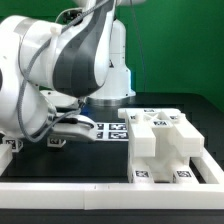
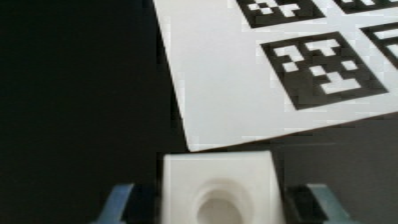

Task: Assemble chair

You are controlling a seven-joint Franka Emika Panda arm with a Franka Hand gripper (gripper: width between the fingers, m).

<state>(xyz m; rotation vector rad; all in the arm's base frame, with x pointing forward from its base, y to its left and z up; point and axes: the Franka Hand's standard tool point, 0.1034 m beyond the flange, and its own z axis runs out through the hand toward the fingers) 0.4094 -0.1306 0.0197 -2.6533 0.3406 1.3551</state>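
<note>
A white chair piece (image 2: 219, 175) with an oval hollow in its end lies on the black table between my gripper's (image 2: 222, 200) two bluish fingers (image 2: 125, 203). A dark gap shows on each side of the piece, but the jaws have closed on it and are gripping it. In the exterior view the gripper (image 1: 58, 136) is low over the table at that view's left, mostly hidden by the arm. The joined white chair block (image 1: 160, 140), tags on its faces, stands at the exterior view's right.
The marker board (image 2: 267, 70) lies just beyond the piece and also shows mid-table as the marker board (image 1: 108, 130) beside the arm. A white border rail (image 1: 100, 190) runs along the front. Another small tagged white piece (image 1: 8, 145) sits at the far left edge.
</note>
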